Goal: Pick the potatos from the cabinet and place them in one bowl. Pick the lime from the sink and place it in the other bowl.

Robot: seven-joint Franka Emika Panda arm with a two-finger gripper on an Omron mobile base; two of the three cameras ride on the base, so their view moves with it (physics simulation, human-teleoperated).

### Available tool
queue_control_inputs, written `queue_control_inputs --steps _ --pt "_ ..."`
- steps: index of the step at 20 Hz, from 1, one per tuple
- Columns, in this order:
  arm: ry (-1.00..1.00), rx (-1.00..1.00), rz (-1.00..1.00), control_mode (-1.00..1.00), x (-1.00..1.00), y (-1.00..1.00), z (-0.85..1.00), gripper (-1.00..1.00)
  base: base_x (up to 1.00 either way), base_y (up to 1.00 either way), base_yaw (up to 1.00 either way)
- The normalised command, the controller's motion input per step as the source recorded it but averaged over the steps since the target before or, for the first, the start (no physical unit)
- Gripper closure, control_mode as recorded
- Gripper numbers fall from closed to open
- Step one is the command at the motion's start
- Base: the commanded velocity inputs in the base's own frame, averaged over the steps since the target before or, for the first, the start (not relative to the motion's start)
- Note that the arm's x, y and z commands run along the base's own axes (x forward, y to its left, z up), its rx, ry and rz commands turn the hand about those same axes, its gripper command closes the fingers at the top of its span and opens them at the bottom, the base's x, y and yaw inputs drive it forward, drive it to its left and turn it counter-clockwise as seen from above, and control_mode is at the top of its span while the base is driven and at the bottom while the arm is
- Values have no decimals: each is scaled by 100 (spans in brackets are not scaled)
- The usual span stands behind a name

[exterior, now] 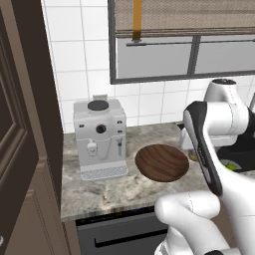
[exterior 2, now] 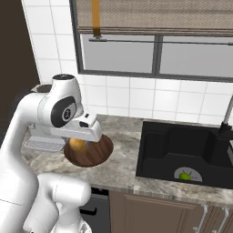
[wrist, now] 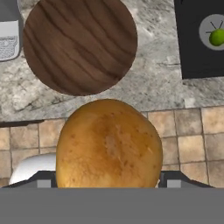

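Right now a potato [wrist: 109, 144] sits clamped between my jaws, which stand wide around it; in the hand view it bulks across the lower middle, golden-brown and rounded. In that same view the wooden bowl [wrist: 78, 43] lies further up and to the left of it on the counter [wrist: 153, 83], and floor tiles show directly behind the potato. So I judge I am not yet over the bowl, and perhaps not even over the counter's edge.

That is the main risk: letting go here would likely send the potato to the floor. Even over the bowl, a release from high up could let so round a lump bounce or roll out, since the bowl is shallow. The coffee machine [exterior: 99, 139] stands just beside the bowl, and a careless swing could clip it.

From the right base view, the potato [exterior 2: 77, 144] peeks out under my hand in front of the bowl [exterior 2: 93, 154], which my arm partly hides. The left base view shows the bowl [exterior: 162, 162] whole and empty, plus the tall cabinet [exterior: 25, 149] at the left. The hand and right base views show the lime [exterior 2: 184, 175] lying in the black sink [exterior 2: 154, 150].
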Motion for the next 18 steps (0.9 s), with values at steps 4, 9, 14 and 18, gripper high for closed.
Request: queue_control_inputs --steps 4,9,14,18 --pt "1 0 0 -100 26 0 -23 100 0 0 0" --pt "0 0 0 -100 24 0 -31 100 0 0 0" --pt "0 0 0 -100 19 0 -26 100 0 0 0" --pt "0 0 0 -100 28 4 -27 100 0 0 0"
